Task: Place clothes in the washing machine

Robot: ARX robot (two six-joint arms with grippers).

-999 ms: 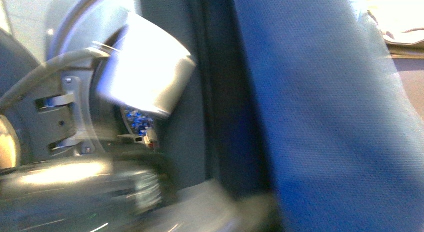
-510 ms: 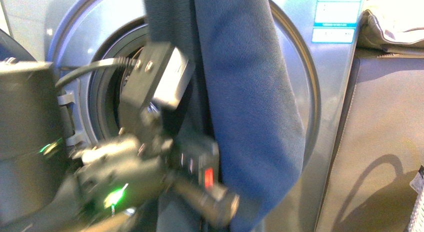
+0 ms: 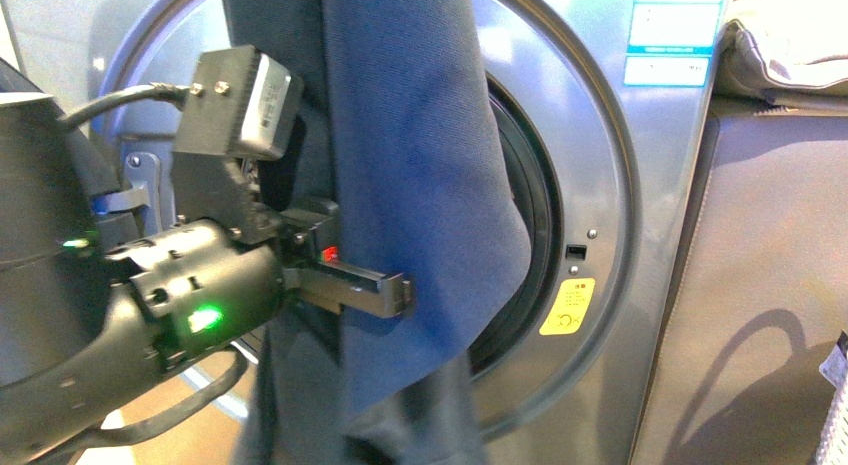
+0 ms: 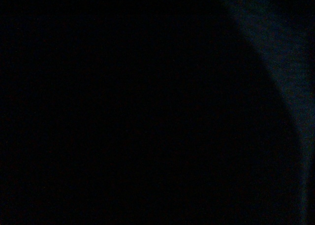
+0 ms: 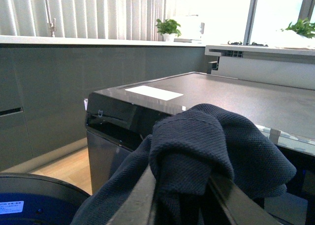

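Observation:
The clothes, a long limp navy-blue garment, hang straight down in front of the round porthole of the silver-grey washing machine. From the left, my left gripper reaches level into the cloth and is shut on a fold of it. The left wrist view is dark. In the right wrist view my right gripper is shut on a bunched top fold of the clothes, about level with the washing machine's glossy dark top. Its two fingers press the cloth from both sides. The right gripper is out of the front view.
A grey-brown cabinet stands right of the washer, with a beige cloth bundle on it. The open dark door shows below in the right wrist view. A grey counter with a tap runs behind.
The hanging clothes have swung left across the porthole, baring its right rim. My left gripper has risen and turned level, still holding the cloth. The front view is sharp now.

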